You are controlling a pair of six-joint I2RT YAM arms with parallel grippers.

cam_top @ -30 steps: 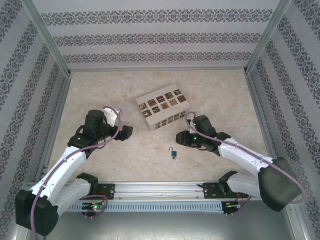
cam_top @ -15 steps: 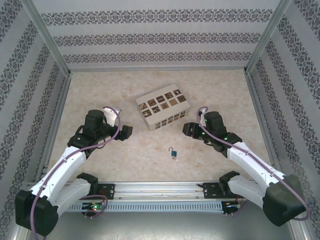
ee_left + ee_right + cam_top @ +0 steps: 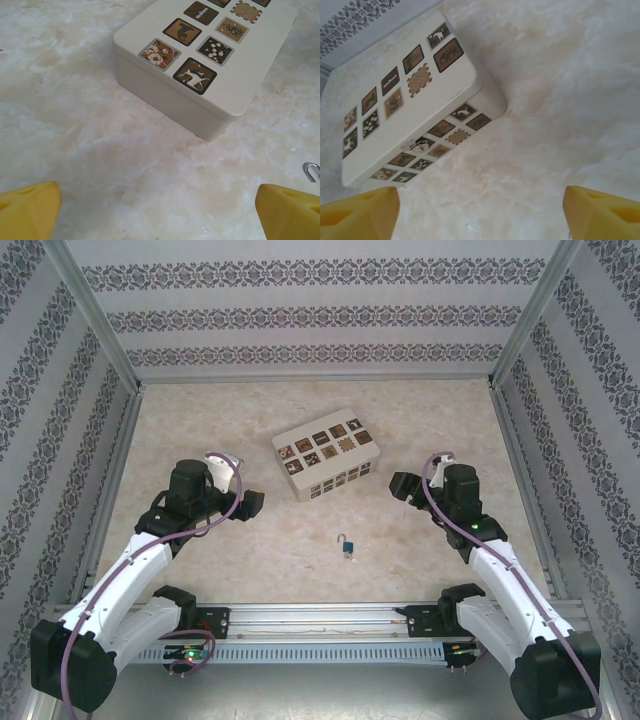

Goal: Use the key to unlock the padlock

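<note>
Teal padlock (image 3: 347, 547) shows small, details unclear; left fingers (image 3: 27, 207) and right fingers (image 3: 357, 210) spread, empty.

Smooth box (image 3: 327, 462) — metal-shackled padlock (image 3: 347, 548)

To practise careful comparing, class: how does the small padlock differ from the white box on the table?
Size: the padlock is far smaller than the white box.
Colour: the padlock is teal-blue and silver; the white box bears brown patterned squares.
Place: the padlock lies nearer the arms' bases, the white box farther back.
Both rest on the table, apart.
</note>
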